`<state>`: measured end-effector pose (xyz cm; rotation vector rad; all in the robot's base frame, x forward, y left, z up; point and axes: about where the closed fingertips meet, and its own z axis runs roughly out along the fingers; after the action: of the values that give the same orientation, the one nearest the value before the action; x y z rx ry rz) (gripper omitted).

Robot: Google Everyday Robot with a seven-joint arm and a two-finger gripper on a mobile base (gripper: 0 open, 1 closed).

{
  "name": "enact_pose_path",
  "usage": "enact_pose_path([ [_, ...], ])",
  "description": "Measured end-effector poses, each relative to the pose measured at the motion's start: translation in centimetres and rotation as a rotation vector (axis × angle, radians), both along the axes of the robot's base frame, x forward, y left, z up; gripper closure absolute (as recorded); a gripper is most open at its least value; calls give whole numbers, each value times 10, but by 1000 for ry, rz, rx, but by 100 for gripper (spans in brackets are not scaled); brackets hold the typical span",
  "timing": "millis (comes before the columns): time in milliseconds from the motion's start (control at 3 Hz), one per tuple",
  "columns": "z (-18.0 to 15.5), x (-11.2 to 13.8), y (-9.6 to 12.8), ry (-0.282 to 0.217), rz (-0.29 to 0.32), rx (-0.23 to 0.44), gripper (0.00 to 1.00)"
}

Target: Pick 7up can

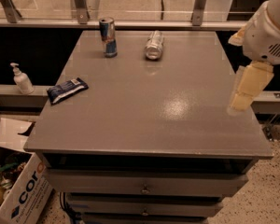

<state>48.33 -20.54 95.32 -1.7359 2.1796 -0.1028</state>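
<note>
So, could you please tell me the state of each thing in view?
7up can: lying on its side.
Blue can: upright.
Snack bar: lying flat.
Pump bottle: upright.
Drawers: shut.
Box: open.
Gripper: at the table's right edge, apart from the cans.

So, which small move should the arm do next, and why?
Probably move the gripper across toward the 7up can: the gripper hangs beside the right edge of the table, while the can lies on its side near the far edge, untouched.
</note>
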Motion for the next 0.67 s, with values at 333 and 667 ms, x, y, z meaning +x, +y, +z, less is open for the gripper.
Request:
enact_pose_path([
  [333,-20,40,9,-7,-28,35,0],
  [667,-33,85,18,-32,-78,100,0],
])
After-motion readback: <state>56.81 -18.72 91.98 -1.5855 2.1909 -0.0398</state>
